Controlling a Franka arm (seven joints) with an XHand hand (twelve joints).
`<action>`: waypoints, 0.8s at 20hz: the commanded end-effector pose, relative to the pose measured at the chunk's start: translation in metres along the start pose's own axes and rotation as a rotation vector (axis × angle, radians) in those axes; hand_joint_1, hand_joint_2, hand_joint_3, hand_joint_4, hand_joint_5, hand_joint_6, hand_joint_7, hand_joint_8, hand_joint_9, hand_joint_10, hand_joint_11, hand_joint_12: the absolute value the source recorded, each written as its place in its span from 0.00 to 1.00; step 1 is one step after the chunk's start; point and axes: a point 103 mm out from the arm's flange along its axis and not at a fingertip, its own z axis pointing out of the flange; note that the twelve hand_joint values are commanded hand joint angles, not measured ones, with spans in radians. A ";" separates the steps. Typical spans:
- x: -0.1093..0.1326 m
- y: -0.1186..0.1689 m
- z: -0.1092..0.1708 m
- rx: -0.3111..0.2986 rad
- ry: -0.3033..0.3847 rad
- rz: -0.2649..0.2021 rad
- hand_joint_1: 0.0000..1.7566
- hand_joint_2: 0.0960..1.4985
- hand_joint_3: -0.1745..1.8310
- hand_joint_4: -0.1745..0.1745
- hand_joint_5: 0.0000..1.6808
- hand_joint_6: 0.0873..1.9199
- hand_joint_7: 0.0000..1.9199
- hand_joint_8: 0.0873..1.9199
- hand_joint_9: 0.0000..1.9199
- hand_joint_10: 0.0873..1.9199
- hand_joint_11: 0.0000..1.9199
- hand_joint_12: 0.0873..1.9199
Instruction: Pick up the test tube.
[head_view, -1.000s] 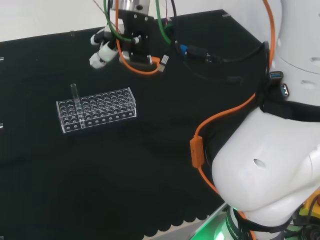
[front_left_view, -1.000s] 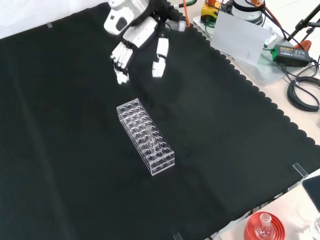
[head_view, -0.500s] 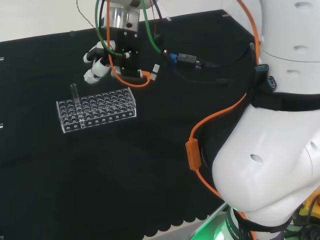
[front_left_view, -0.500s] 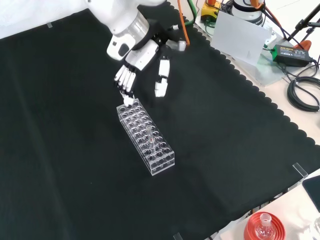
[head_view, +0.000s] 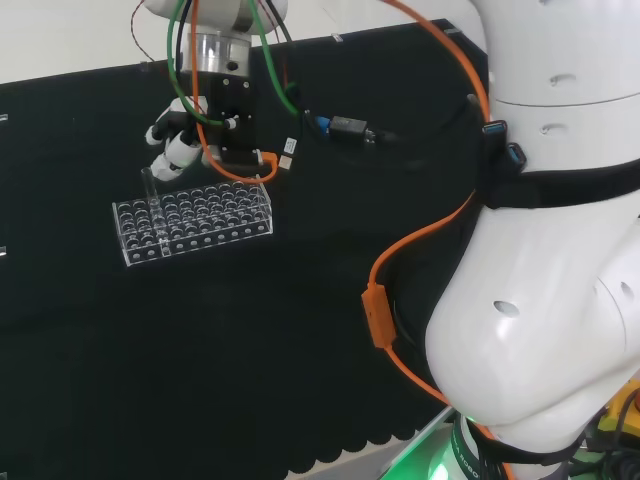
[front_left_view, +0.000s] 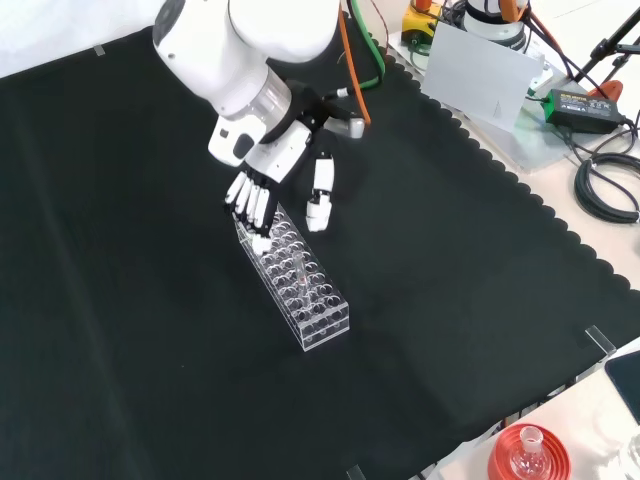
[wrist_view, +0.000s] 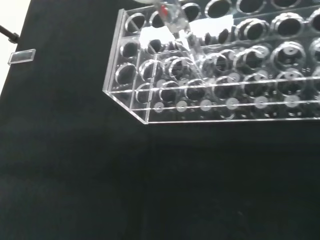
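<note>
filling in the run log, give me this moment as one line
phase: approach | hand: open, above far end of rack in front view | test tube: upright in rack, not grasped | cloth: black

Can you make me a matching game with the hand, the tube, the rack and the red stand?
Things:
1. hand
2. tube
3. rack
4. red stand

Descriptions:
A. clear box full of round holes, lying on the black cloth
B. at the bottom edge of the front view, off the cloth
C. standing upright in a hole
D. open, over one end of the rack

Pairs: 1-D, 2-C, 3-A, 4-B
</note>
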 end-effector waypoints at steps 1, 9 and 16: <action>0.019 0.016 0.013 0.024 -0.025 -0.047 0.56 0.65 0.00 0.63 0.28 0.03 0.25 0.31 0.15 0.42 0.00 0.79; 0.029 0.023 0.024 0.043 -0.063 -0.074 0.58 0.65 0.00 0.62 0.20 0.30 0.30 0.29 0.17 0.41 0.00 0.81; 0.025 0.022 0.027 0.049 -0.087 -0.076 0.62 0.65 0.00 0.62 0.23 0.39 0.34 0.29 0.20 0.40 0.04 0.80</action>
